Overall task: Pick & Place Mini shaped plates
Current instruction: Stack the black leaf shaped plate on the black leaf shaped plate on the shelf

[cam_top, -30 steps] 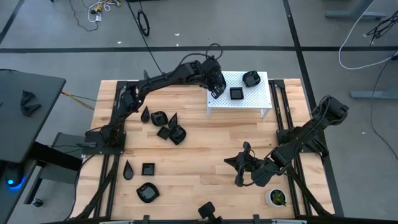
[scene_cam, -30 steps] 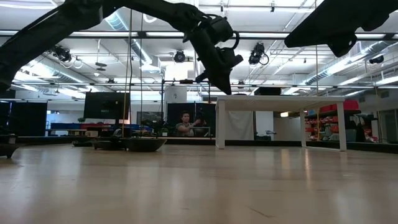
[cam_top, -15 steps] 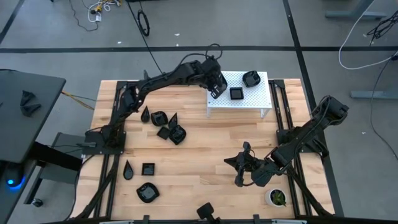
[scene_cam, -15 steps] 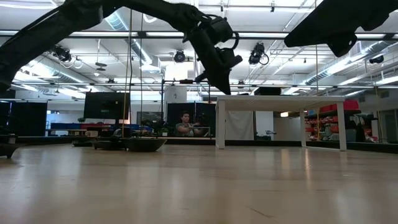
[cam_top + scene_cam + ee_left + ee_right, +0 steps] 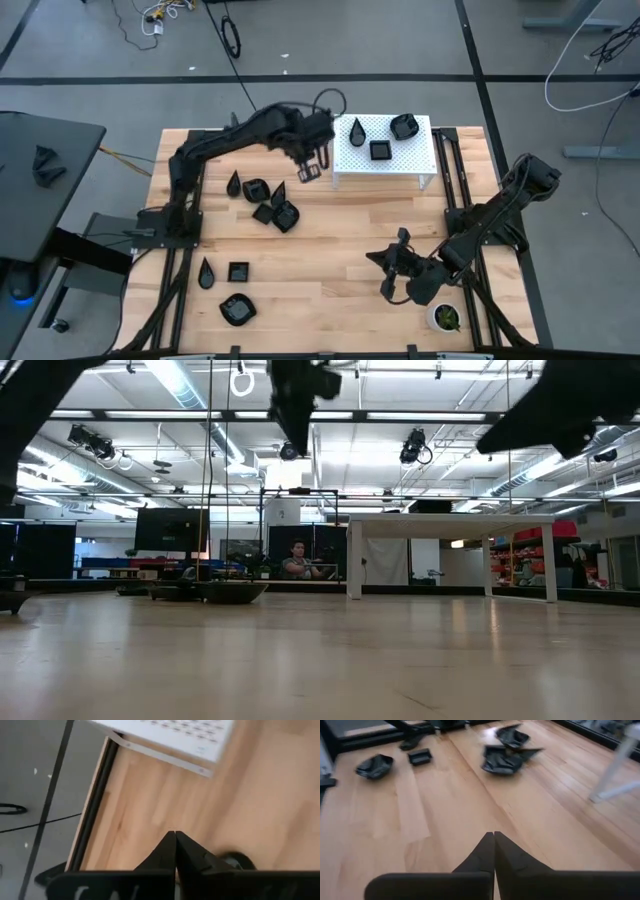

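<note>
1. Loose mini shaped plates (image 5: pixel 268 201) clustered on the left of the table (image 5: pixel 340 240); three more on the white perforated stand (image 5: pixel 420 160) at the far edge.
2. Nearest: left gripper (image 5: pixel 308 170), fingers pressed together, empty, just right of and beyond that cluster.
3. Right gripper (image 5: pixel 392 275), likewise pinched shut, well apart, near right.

One camera looks straight down on my whole desk (image 5: pixel 330 250). Another sits at desk-top level, facing the room. My wrist cameras look closely along each end effector at the boards; all four share that wood.
</note>
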`<action>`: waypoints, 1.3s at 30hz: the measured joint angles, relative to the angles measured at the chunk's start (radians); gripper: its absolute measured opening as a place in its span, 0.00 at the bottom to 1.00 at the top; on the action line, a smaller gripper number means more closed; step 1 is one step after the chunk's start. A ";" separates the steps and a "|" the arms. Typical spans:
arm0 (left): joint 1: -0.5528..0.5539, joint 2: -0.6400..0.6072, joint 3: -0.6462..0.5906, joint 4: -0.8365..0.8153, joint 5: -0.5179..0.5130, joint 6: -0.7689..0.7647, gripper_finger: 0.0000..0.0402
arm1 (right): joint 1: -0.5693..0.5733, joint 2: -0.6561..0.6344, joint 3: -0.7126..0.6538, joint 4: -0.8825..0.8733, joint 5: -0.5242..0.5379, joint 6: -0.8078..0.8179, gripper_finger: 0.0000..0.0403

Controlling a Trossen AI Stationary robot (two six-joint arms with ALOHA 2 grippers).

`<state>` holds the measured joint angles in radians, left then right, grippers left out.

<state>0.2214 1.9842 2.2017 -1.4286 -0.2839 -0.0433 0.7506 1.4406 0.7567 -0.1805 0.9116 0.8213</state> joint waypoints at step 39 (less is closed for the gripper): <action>-0.521 -0.670 -1.747 1.292 -0.431 -1.097 0.21 | -0.105 0.000 0.000 0.266 0.096 -0.156 0.04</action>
<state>-0.3000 1.3144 0.4544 -0.1364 -0.7147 -1.1405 0.6461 1.4403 0.7563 0.0852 1.0078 0.6655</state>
